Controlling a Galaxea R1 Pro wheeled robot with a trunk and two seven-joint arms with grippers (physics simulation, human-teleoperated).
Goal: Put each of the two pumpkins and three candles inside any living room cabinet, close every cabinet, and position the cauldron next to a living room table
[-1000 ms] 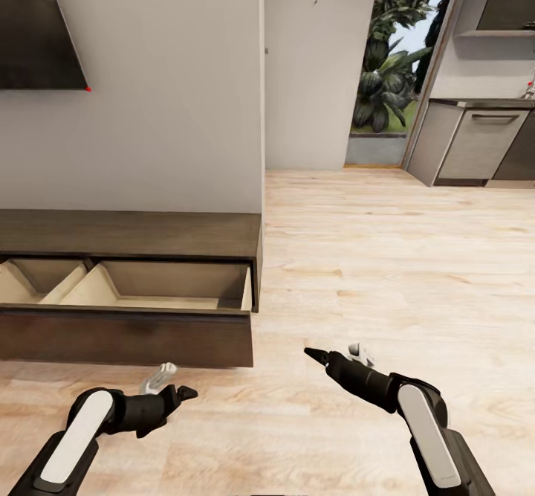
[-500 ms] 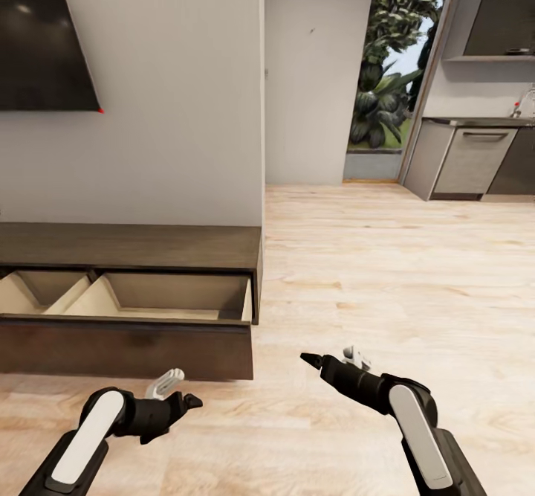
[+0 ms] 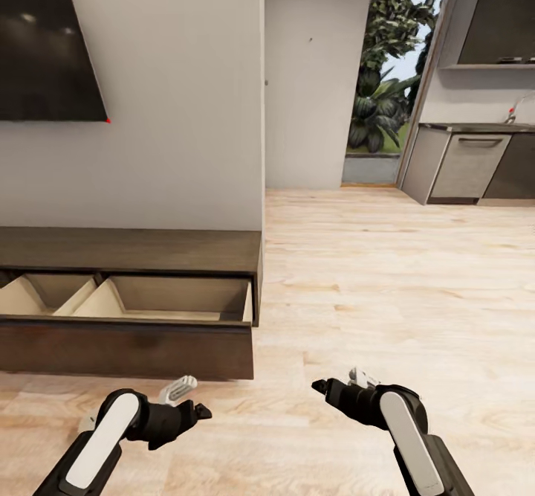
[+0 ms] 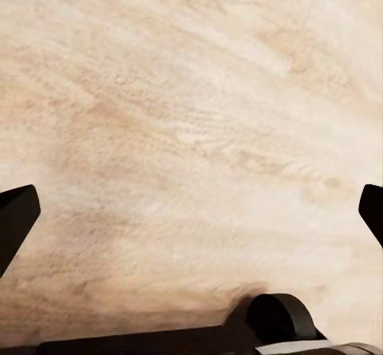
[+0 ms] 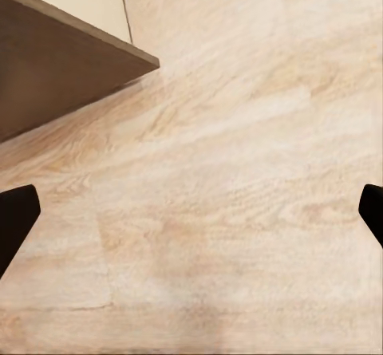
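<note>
Cabinet (image 3: pixel 126 332): drawer open | left end effector (image 4: pixel 191 211): spread wide, empty | right end effector (image 5: pixel 191 211): spread wide, empty

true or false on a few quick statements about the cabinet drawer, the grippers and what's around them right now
1. The cabinet has a drawer pulled open. True.
2. A pumpkin sits in the open drawer. False: its visible pale compartments look empty.
3. The left gripper holds a candle. False: its fingers are spread wide with only wooden floor between them.
4. The right gripper is open and empty. True.
5. A dark screen hangs on the wall above the cabinet. True.
6. The doorway at the back is shut by a door. False: it is open and shows green plants outside.
</note>
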